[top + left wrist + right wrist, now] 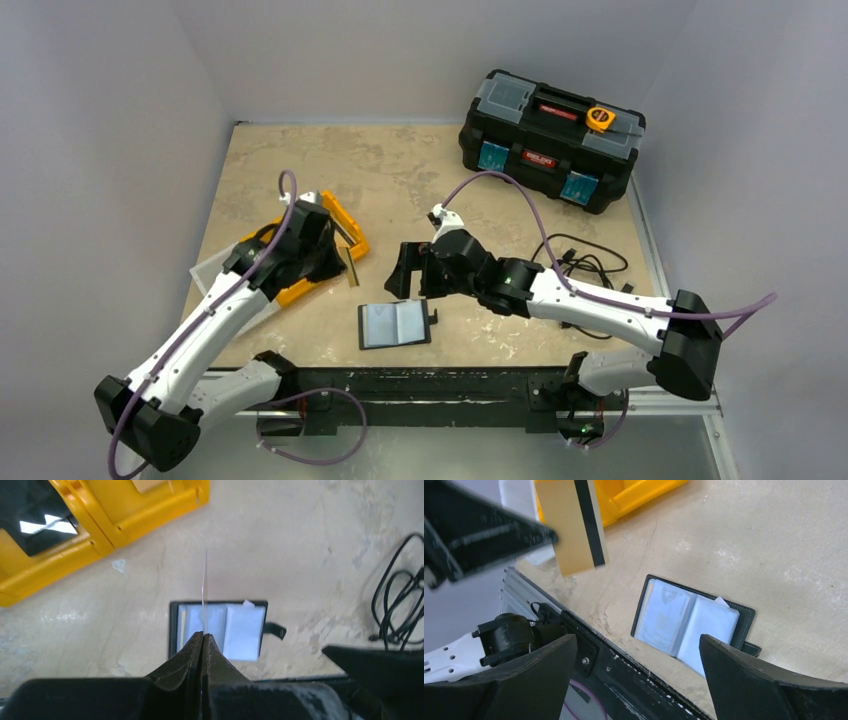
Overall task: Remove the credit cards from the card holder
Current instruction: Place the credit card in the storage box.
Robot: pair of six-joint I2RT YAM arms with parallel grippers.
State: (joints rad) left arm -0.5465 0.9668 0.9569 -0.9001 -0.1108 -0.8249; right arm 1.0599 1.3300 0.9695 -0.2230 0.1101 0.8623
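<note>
The black card holder lies open on the table near the front edge, with its grey-blue glossy sleeves facing up. It also shows in the left wrist view and the right wrist view. My left gripper is shut on a credit card, tan with a black stripe. It holds the card in the air above and to the left of the holder. The left wrist view shows that card edge-on. My right gripper is open and empty, just behind the holder. Its jaws stand wide apart.
An orange bin sits to the left under my left arm, on a pale sheet. A big black toolbox with an orange tape measure stands at the back right. A black cable lies to the right.
</note>
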